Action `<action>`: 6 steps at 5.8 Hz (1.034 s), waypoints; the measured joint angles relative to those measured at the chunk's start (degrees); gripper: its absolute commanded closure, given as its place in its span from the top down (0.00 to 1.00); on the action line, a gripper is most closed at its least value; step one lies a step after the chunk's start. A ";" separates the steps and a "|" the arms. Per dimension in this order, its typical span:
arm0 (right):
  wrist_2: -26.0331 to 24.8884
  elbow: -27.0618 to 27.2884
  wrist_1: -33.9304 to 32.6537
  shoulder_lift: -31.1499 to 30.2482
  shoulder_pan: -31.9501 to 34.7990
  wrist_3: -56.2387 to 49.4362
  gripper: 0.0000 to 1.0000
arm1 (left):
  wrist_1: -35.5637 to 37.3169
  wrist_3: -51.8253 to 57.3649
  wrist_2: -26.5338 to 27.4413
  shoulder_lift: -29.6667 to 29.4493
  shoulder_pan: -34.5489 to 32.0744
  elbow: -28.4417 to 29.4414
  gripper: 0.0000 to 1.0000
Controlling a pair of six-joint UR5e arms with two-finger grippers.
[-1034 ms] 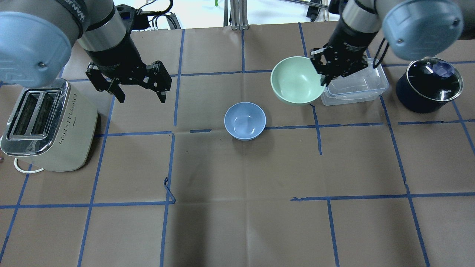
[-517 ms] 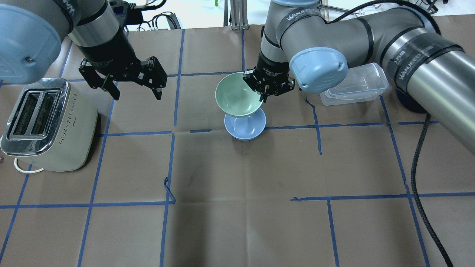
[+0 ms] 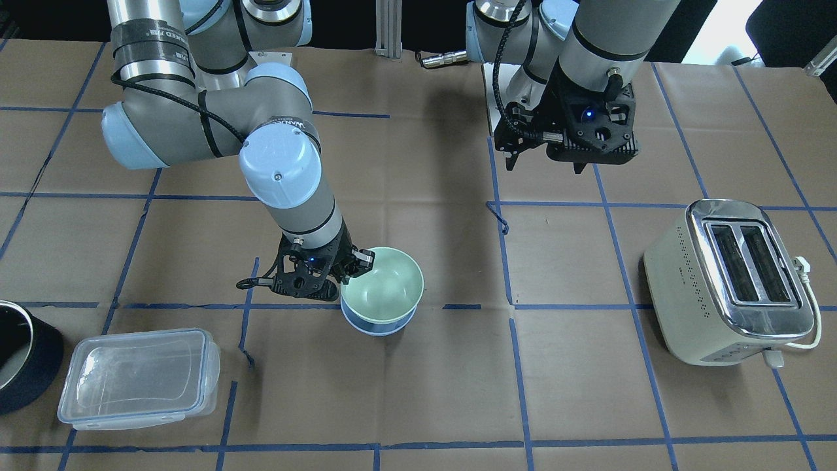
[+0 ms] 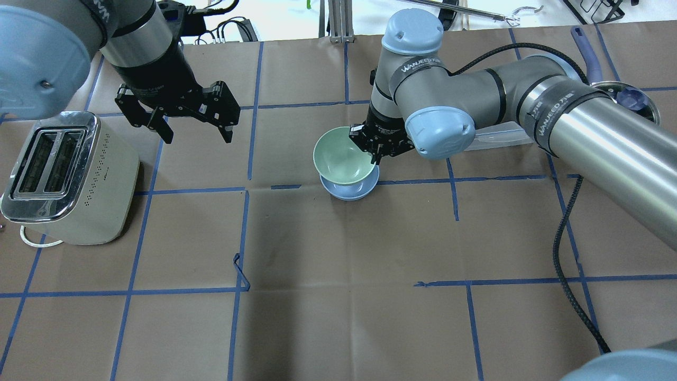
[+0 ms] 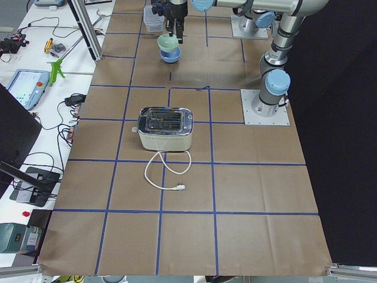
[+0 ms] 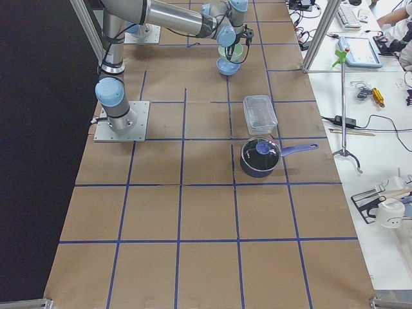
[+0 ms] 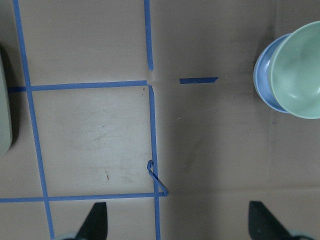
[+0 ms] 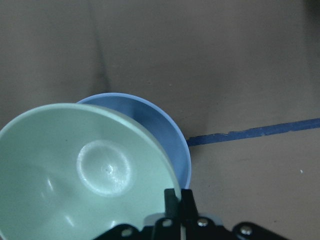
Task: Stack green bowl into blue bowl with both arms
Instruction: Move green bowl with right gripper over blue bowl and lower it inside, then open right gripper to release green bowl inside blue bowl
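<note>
Right tool [image 4: 374, 152] clenched on rim of matte mint-green round bowl [image 4: 341, 161], held above periwinkle-blue round bowl [image 4: 349, 192]. Left tool [image 4: 197, 138] spread wide, empty, above counter [image 4: 338, 317].

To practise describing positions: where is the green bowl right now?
In the overhead view the green bowl is near the middle of the table, held by its rim in the right hand, directly over the blue bowl.
</note>
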 measured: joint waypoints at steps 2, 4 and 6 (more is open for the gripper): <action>-0.26 2.08 -1.57 0.33 -0.15 0.06 0.58 | 0.06 -0.14 -0.01 -0.11 -0.01 0.03 0.99; -0.35 0.29 -1.55 0.50 -0.52 0.04 1.00 | 0.04 -0.15 0.08 0.28 -0.01 0.04 0.99; -0.36 -6.20 5.85 -0.59 -3.22 -1.05 1.00 | -0.02 -0.15 0.22 0.41 -0.01 0.04 0.99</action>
